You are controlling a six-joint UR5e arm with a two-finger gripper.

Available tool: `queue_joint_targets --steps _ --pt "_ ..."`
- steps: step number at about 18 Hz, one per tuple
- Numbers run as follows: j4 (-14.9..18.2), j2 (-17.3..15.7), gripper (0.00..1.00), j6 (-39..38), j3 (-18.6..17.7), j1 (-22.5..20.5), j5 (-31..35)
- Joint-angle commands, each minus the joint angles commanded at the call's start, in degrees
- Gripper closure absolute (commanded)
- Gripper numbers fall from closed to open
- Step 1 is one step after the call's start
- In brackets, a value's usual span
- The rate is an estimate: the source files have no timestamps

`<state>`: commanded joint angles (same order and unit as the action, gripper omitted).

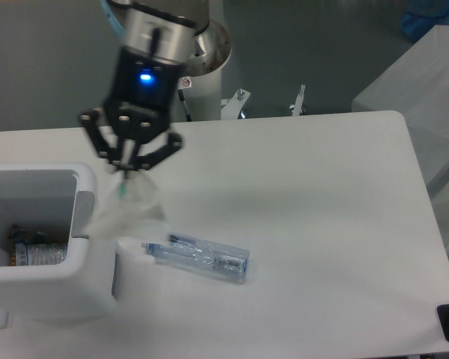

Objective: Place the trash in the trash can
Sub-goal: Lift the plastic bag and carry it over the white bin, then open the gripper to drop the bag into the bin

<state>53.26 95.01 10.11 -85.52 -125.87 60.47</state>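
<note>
The white table (322,224) is the biggest thing here. It is bare and smooth, and behind it the floor is dull grey. Off to the right stands a pale boxy shape I cannot make out, with something blue in the top corner.

Next comes the white trash can (86,280), sitting at the table's left side with a grey strip on its right rim. Inside it I see some small things, too blurry to name.

My arm (165,30) hangs over the table, with a blue light glowing on it. A small round sticker sits on my base, but I cannot read it.

My gripper (126,168) is pinched tight on the top of the wrapper (127,209), close to its little green bit. The wrapper hangs down in the air, right above the can's grey rim.

The bottle (198,256) lies on its side on the table, just right of the can, cap pointing left. Its label has dark marks too small to read.
</note>
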Motion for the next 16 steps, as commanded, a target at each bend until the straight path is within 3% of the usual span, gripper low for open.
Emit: queue_joint_targets --steps 6,12,15,16 --pt "-7.03 1.67 0.97 -3.43 0.09 5.98 0.00" --pt "-7.30 5.53 0.96 -3.52 0.00 9.41 0.09" --pt "-7.30 6.50 0.89 -3.43 -0.26 9.86 0.17" --pt "-7.30 6.50 0.83 -3.26 -0.35 9.86 0.18"
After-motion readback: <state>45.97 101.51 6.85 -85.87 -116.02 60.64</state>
